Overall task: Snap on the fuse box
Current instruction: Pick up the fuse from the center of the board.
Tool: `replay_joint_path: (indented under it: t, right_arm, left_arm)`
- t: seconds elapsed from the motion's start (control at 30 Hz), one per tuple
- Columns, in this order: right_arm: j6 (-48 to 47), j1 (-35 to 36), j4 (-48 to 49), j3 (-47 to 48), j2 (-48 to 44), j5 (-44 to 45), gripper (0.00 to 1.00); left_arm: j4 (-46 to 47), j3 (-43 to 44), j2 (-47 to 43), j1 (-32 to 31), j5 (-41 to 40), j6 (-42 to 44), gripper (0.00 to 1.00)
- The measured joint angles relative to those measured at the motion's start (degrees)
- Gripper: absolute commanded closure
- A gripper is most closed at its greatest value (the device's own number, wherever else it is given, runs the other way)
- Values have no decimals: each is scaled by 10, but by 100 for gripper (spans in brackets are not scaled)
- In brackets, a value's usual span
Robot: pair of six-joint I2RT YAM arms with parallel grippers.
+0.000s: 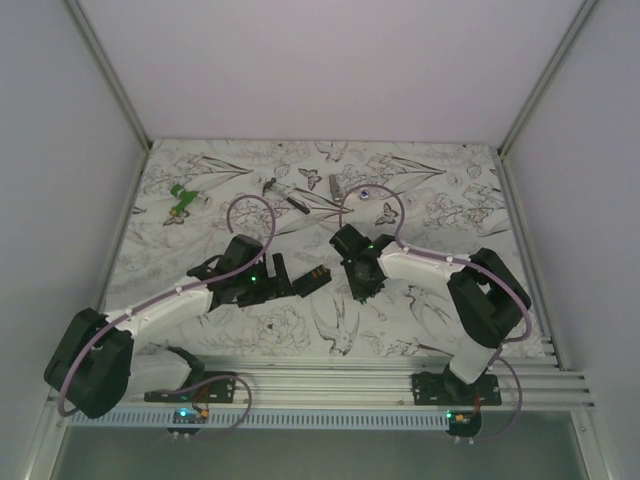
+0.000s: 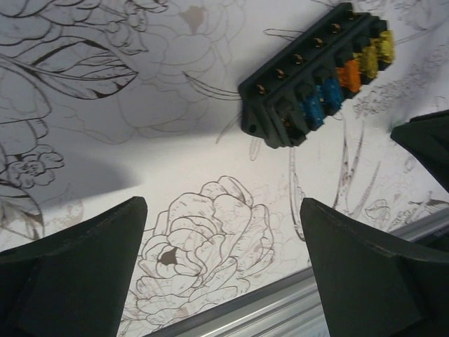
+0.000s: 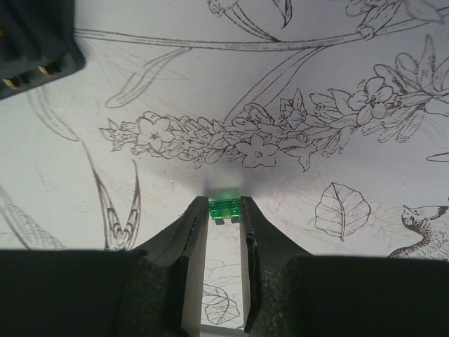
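Top external view: the fuse box point(image 1: 316, 278) rests on the table point(image 1: 250, 330), about midway between its left and right edges and nearer its near edge, between the two grippers. Left wrist view shows a row of blue, orange and yellow fuses on the box. The left gripper point(image 2: 224, 260) stands wide open near the box, not touching it. The right gripper point(image 3: 224, 213) is closed narrow on a small green fuse point(image 3: 225, 207), pinched between its fingertips, apart from the box.
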Motion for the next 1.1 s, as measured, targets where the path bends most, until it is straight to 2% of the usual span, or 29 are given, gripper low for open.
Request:
replay_joint_path:
  t: [0.17, 0.3, 0.57, 0.87, 1.1]
  right_arm:
    - [20, 0, 31, -14, -54, -3, 81]
    - [47, 0, 74, -26, -125, -7, 81]
    - [133, 17, 190, -68, -228, -16, 82]
    - [198, 48, 277, -94, -250, -34, 82]
    - [221, 61, 309, -106, -267, -40, 82]
  left_arm:
    - [37, -15, -30, -8, 10, -11, 6]
    - [75, -24, -77, -48, -14, -17, 10]
    - [173, -65, -172, -159, -141, -14, 33]
    - [249, -49, -139, -226, -202, 47, 60]
    - [286, -37, -115, -246, -213, 84, 69]
